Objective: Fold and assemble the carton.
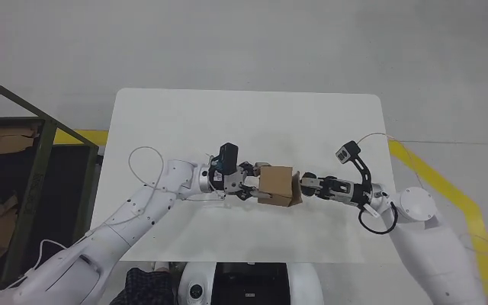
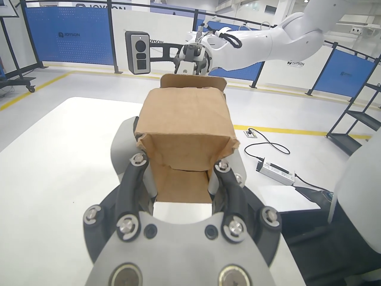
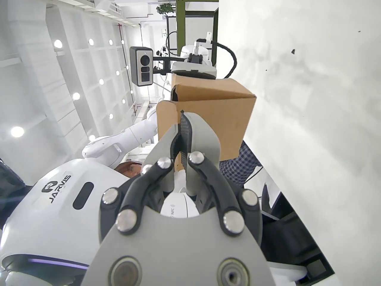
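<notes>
A brown carton (image 1: 276, 185) is held above the near middle of the white table (image 1: 191, 122), between my two arms. My left gripper (image 1: 248, 183) is on its left end. In the left wrist view the carton (image 2: 184, 114) sits between the grey fingers (image 2: 123, 141), and the left gripper (image 2: 181, 153) is shut on its folded end. My right gripper (image 1: 302, 185) meets the carton's right end. In the right wrist view the right gripper (image 3: 181, 119) is shut on nothing, its tips against an end flap (image 3: 165, 117) of the carton (image 3: 217, 114). That flap (image 2: 193, 81) stands up behind the box.
A dark green rack (image 1: 30, 175) stands off the table's left edge. Yellow floor tape (image 1: 438, 183) runs past the right side. A power brick with its cable (image 2: 275, 171) lies on the floor beyond the table edge. The far half of the table is bare.
</notes>
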`<state>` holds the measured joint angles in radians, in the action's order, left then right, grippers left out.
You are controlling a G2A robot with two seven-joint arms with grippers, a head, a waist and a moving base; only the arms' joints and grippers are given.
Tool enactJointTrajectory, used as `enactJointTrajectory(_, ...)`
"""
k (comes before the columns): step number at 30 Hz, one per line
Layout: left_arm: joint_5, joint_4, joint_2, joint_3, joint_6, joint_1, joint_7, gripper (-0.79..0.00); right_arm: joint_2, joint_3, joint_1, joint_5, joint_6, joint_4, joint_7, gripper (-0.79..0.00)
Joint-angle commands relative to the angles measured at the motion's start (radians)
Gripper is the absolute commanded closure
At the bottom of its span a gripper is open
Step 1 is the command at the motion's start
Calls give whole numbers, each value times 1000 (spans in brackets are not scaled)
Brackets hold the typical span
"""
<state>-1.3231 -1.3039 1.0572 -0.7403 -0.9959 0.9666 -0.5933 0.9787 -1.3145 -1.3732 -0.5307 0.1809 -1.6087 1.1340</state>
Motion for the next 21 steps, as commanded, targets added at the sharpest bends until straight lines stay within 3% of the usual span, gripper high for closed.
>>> enactJointTrajectory(1, -5, 1, 0, -4, -2, 1, 0, -348, -1, -3, -2, 4, -8, -3, 4, -169)
enactJointTrajectory(3, -12, 1, 0, -8, -1, 3, 2, -348, -3, -6, -4, 11, -16, -7, 10, -274)
enactJointTrajectory(6, -21, 1, 1, -13, 1, 7, 4, -348, -4, -8, -9, 15, -25, -11, 18, -326)
enactJointTrajectory(12, -35, -3, 2, -22, 8, 15, 10, -351, -7, -10, -15, 22, -36, -19, 30, -268)
enactJointTrajectory(21, -40, -7, 6, -34, 8, 22, 13, -348, -5, -8, -25, -23, -8, -20, 35, -262)
